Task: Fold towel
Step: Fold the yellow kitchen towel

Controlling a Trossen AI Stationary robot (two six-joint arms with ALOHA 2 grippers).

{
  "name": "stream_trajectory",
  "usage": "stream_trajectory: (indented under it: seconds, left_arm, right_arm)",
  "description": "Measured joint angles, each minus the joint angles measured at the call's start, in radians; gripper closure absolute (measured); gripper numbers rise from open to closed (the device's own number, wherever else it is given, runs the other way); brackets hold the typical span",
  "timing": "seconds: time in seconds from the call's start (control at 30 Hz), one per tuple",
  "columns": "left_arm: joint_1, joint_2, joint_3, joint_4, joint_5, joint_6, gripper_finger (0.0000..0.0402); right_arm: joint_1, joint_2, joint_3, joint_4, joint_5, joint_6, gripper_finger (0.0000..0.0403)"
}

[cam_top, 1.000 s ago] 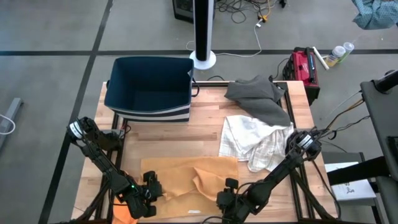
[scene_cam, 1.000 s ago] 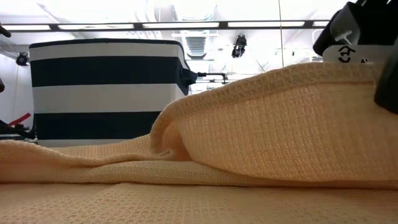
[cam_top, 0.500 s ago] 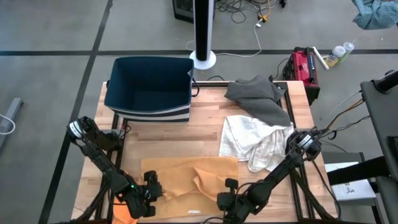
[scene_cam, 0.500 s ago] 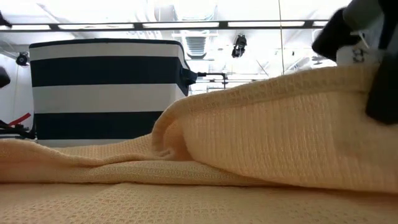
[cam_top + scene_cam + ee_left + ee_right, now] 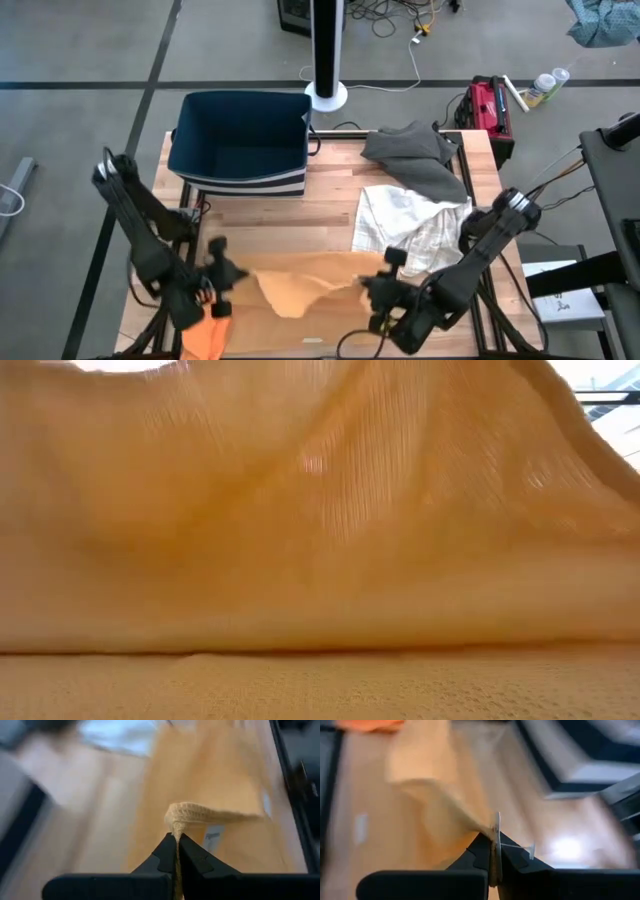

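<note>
The jaws of both grippers are pressed together on cloth. The left gripper (image 5: 176,840) pinches a corner of the tan waffle-weave towel (image 5: 300,285), and the right gripper (image 5: 494,845) pinches another edge of the same towel, with a small white label sticking out beside its fingers.

In the high view the left gripper (image 5: 218,272) is above the near left part of the light wooden table (image 5: 260,215), and the right gripper (image 5: 385,283) is above the near right part. The towel hangs between them, lifted at both held points and sagging in the middle, while its lower part lies on the table. In the low view the towel (image 5: 320,530) fills almost the whole picture.

At the far left of the table stands a navy and white striped fabric bin (image 5: 240,143). A grey crumpled cloth (image 5: 415,155) lies at the far right, and a white checked cloth (image 5: 405,228) lies just in front of it, near the right arm. An orange cloth (image 5: 205,338) shows at the near left edge.
</note>
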Motion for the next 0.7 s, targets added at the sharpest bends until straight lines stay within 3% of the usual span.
stream_trajectory:
  seconds: [0.2, 0.33, 0.5, 0.7]
  left_arm:
    - [0.005, -0.212, -0.005, -0.197, -0.318, -0.114, 0.0401]
    - [0.016, -0.334, -0.023, -0.308, -0.475, -0.213, 0.0401]
    - [0.042, -0.463, -0.037, -0.32, -0.693, -0.174, 0.0401]
    - [0.106, -0.572, -0.028, -0.31, -0.732, -0.102, 0.0401]
  right_arm:
    - [-0.092, -0.068, -0.019, -0.096, 0.147, -0.059, 0.0402]
    - [-0.21, -0.091, -0.021, -0.235, 0.278, -0.069, 0.0402]
    - [-0.38, -0.147, -0.002, -0.291, 0.486, -0.118, 0.0402]
    - [-0.525, -0.204, 0.074, -0.287, 0.491, -0.149, 0.0403]
